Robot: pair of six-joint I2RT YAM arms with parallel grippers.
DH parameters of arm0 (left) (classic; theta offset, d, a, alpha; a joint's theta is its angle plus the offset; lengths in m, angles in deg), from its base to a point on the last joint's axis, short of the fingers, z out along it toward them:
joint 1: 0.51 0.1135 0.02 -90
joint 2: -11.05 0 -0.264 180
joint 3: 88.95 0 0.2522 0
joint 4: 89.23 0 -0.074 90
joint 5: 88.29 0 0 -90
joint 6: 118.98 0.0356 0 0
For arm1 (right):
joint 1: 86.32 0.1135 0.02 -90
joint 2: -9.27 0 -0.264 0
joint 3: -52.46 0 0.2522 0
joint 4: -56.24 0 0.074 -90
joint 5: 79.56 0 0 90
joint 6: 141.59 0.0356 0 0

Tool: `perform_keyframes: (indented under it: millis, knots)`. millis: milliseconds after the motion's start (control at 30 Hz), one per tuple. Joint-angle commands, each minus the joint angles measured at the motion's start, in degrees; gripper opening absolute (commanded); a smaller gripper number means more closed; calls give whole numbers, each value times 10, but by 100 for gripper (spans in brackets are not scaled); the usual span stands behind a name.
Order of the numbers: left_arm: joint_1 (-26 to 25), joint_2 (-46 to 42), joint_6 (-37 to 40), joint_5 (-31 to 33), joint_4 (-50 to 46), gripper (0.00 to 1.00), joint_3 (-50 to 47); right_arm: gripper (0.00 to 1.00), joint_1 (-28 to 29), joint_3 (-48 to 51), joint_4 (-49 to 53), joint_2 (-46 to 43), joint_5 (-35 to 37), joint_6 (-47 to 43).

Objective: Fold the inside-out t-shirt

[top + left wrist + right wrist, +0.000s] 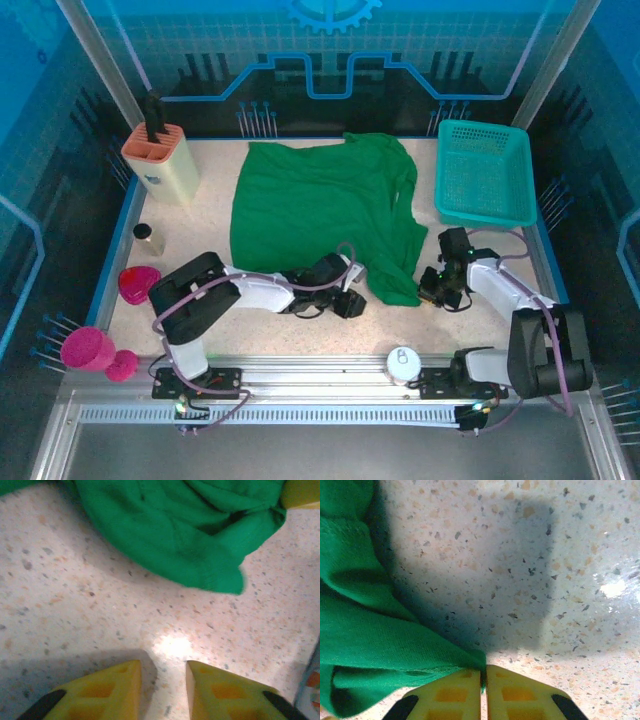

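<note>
the pale speckled surface [205, 232] carried the green inside-out t-shirt [320, 215] spread loosely across its middle and far part, a teal basket [485, 218] at the far right corner, a cream holder [165, 168] at the far left, and a small jar [150, 238] and a pink heart-shaped thing [138, 284] along the left edge.

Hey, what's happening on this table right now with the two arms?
Two robot arms are working on a green t-shirt that lies loosely spread on the speckled table. The right claw is shut on a bit of cloth at the shirt's near right edge. The left claw is open over bare table, just short of the cloth and holding nothing. The shirt is not neatly folded yet.
</note>
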Motion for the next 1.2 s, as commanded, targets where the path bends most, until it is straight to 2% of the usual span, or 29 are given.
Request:
perform_keyframes:
  millis: [0, 100, 167, 400, 533, 667, 767, 800, 967, 1033, 1167]
  knots:
    - [-3, -13, 47, -11, -13, 37, 32, 12, -7, -20, 27, 4, 1, -26]
    - [-3, 1, 89, -1, -50, 38, 84, 3, -17, -32, 29, 16, -11, -41]
    - [-3, 12, 113, 11, -62, 38, 115, 1, -25, -39, 34, 23, -21, -48]
    - [-2, 98, 167, 41, -147, 37, 248, 3, -54, -53, 25, 26, -27, -57]
    - [1, 174, 180, 100, -221, 33, 318, 6, -66, -57, 6, 47, -42, -61]
    - [23, 189, 157, 108, -215, 22, 319, 6, -76, -60, -19, 76, -43, -57]
    - [33, 170, 173, 70, -201, 2, 312, 5, -76, -66, -31, 92, -28, -56]
    - [35, 159, 182, 52, -194, 0, 307, 4, -76, -69, -34, 98, -23, -58]
    - [48, 93, 157, -82, -156, 0, 278, 0, -76, -90, -51, 115, 0, -102]
    - [51, 67, 138, -131, -121, 0, 254, 0, -75, -87, -78, 106, -19, -136]
    - [65, 49, 95, -196, -85, 0, 230, 5, -73, -70, -131, 74, -41, -175]
